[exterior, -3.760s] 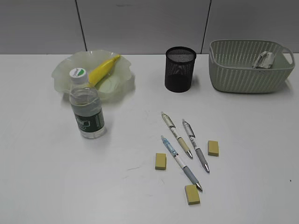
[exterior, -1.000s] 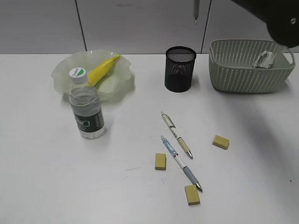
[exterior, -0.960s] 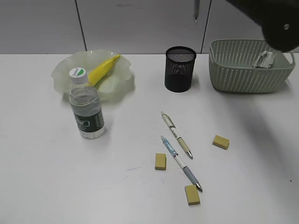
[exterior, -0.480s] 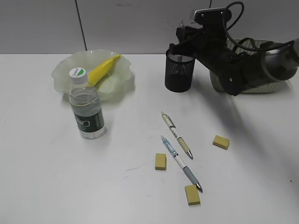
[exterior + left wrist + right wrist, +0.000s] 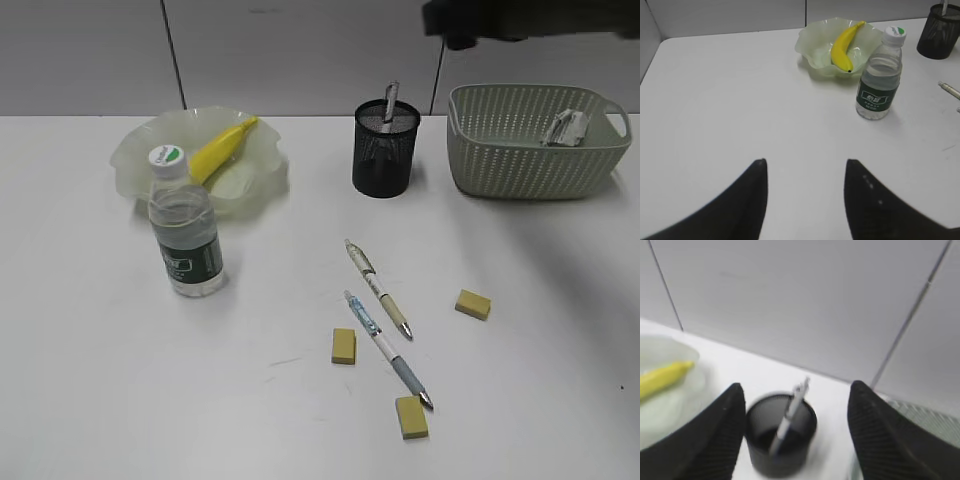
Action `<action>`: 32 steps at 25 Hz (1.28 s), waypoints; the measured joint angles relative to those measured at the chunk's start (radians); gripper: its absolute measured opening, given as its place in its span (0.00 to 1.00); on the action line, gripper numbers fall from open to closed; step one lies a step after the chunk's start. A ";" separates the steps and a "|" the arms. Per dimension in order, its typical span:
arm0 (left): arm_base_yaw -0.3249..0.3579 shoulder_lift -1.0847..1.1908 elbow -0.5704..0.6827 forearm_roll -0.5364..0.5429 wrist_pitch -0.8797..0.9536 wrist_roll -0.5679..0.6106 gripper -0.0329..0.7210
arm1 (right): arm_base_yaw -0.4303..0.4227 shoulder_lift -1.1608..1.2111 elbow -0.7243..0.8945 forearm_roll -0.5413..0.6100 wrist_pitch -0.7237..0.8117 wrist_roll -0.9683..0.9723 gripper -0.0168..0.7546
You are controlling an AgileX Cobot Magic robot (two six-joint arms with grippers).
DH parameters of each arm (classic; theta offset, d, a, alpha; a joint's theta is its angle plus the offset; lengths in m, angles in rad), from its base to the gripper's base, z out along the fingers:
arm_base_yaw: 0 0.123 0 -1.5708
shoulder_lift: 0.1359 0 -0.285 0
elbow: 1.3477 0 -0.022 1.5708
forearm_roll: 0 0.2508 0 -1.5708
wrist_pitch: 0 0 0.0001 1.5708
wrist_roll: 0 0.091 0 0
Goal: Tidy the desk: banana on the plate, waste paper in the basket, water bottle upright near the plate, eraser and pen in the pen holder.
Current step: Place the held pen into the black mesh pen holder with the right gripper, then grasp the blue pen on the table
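Note:
One pen (image 5: 390, 103) stands in the black mesh pen holder (image 5: 385, 155). My right gripper (image 5: 797, 386) hangs open above the holder (image 5: 782, 445), with the pen (image 5: 792, 410) loose below it. Two more pens (image 5: 378, 288) (image 5: 388, 350) and three yellow erasers (image 5: 344, 345) (image 5: 411, 416) (image 5: 473, 304) lie on the table. The banana (image 5: 222, 148) rests on the green plate (image 5: 130, 155). Just in front of the plate the water bottle (image 5: 186, 235) stands upright. Waste paper (image 5: 566, 128) lies in the basket (image 5: 500, 160). My left gripper (image 5: 805, 162) is open over bare table, well short of the bottle (image 5: 880, 82).
My right arm (image 5: 530, 18) is a dark blur along the top edge of the exterior view. A grey panelled wall runs behind the table. In the left wrist view the plate (image 5: 812, 42) and banana (image 5: 845, 42) sit beyond the bottle.
My right gripper has opened and let go of the pen, which now stands in the holder. The right arm has lifted away to the top of the view.

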 joint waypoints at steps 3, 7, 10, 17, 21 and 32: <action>0.000 0.000 0.000 0.000 0.000 0.000 0.53 | 0.000 -0.203 0.079 -0.030 0.420 0.000 0.60; 0.000 0.030 0.000 0.000 0.000 0.000 0.52 | 0.004 -0.511 0.325 -0.008 0.717 0.000 0.54; 0.001 0.083 0.000 -0.005 -0.003 0.000 0.52 | 0.006 -0.777 0.484 0.043 0.885 0.000 0.53; 0.002 0.286 -0.020 -0.010 -0.030 0.029 0.52 | 0.007 -1.332 0.663 0.115 1.095 -0.013 0.52; 0.004 0.466 -0.101 -0.041 -0.116 0.082 0.52 | 0.007 -1.564 0.683 0.133 1.049 -0.028 0.49; -0.554 1.279 -0.566 -0.304 -0.424 0.276 0.37 | 0.007 -1.681 0.700 0.137 1.050 -0.031 0.45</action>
